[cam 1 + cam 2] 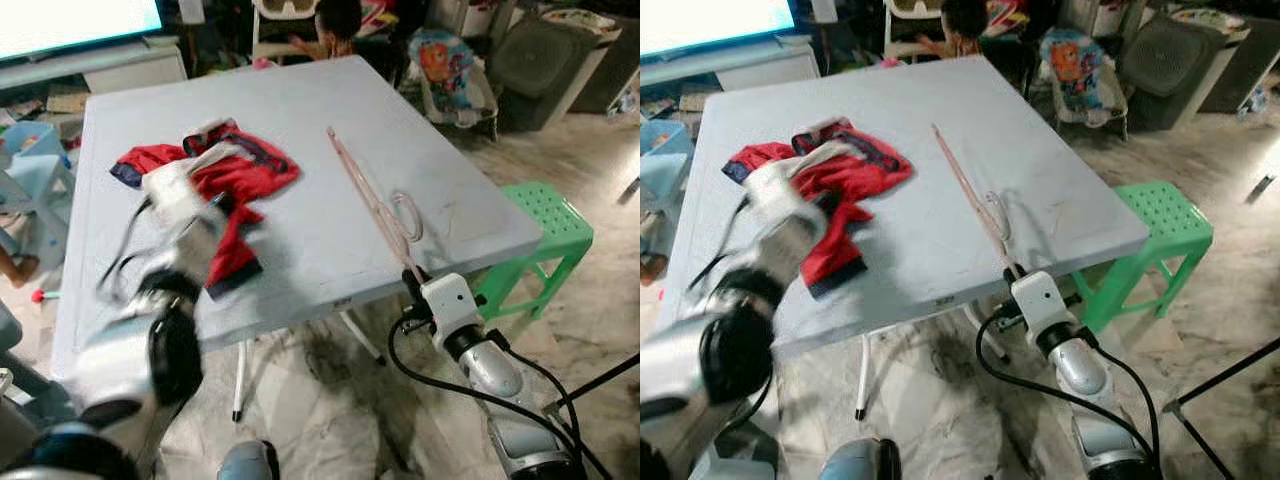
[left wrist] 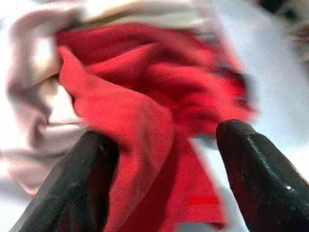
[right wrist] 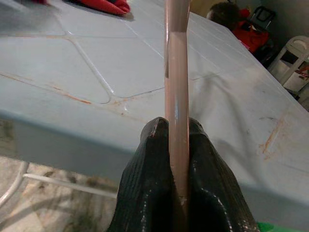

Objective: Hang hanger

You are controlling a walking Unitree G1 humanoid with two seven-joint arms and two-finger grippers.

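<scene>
One pale blue-grey table [image 1: 300,100] takes up the centre and upper left of the head view, with a green plastic stool [image 1: 545,215] just off its right corner at centre right. Red and white garment [image 1: 215,175] lies crumpled on the table's left half. Left gripper [image 2: 164,159] sits at the garment's near edge, fingers [image 2: 82,188] spread apart with red cloth between them, arm blurred. Pink hanger [image 1: 365,195] is held up above the table's right half, its long bar running toward the near edge, hook beside it. Right gripper [image 3: 176,145] at that near edge, lower centre-right, fingers clenched on the hanger's near end.
</scene>
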